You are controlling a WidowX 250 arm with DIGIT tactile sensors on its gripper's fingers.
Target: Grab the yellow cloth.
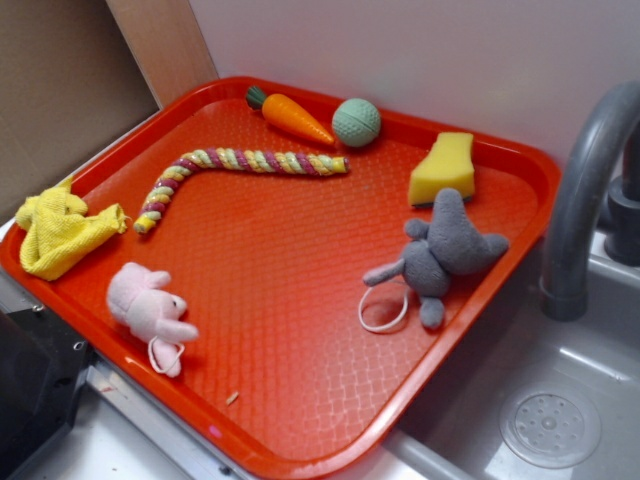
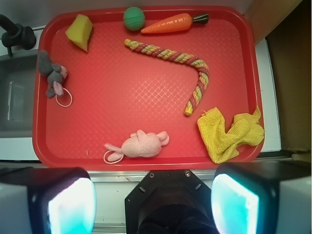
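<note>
We hover high over the red tray [image 2: 146, 87], pincer [image 2: 153, 197] spread wide w/ nothing held, prob. to survey first; yellow cloth [image 2: 229, 134] lies crumpled at tray's corner, draped over rim, near rope toy [image 2: 170, 54].

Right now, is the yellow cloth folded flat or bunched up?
Bunched up: the yellow cloth lies crumpled in uneven wrinkled lobes, draped over the red tray's rim.
</note>
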